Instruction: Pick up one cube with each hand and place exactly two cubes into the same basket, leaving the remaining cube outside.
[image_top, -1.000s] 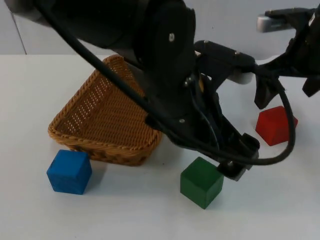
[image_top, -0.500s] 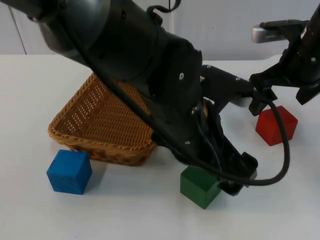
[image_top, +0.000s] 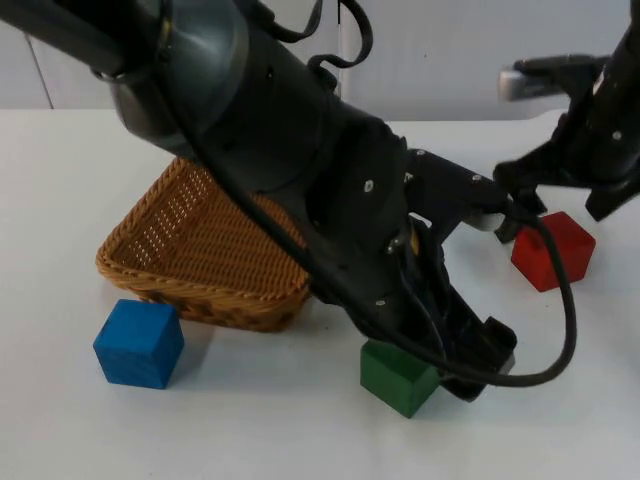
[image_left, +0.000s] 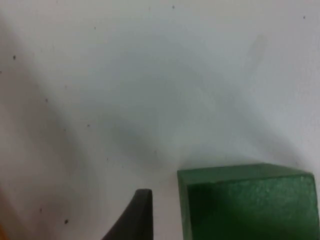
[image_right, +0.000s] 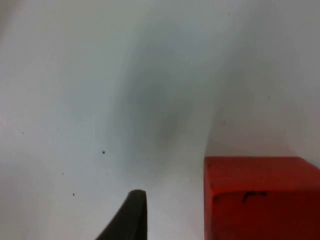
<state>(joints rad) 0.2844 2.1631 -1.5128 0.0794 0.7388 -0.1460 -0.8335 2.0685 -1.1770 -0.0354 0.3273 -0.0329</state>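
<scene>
nearest the camera in the top view, the blue cube sits on the white table just in front of the basket's near left corner, close to it but apart. level with it to the right stands the green cube, on the table in front of the basket's right end. the left gripper is down over this cube, its black body covering the cube's upper right side. in the left wrist view one black fingertip stands just beside the green cube's left face with a thin strip of table between them, so that finger is not pressing the cube. the other finger cannot be made out, and though the jaws are open, how wide they stand cannot be told.

behind the two cubes lies the wicker basket, tan and roughly triangular, flat on the table, with the part of its floor that can be seen bare. the bulky left arm crosses over its far right part.

further back on the right, the red cube rests on the table well apart from the basket. the right gripper hangs just behind and above it. in the right wrist view a black fingertip stands off to the side of the red cube with a clear stretch of table between. its jaws stand wide open.
</scene>
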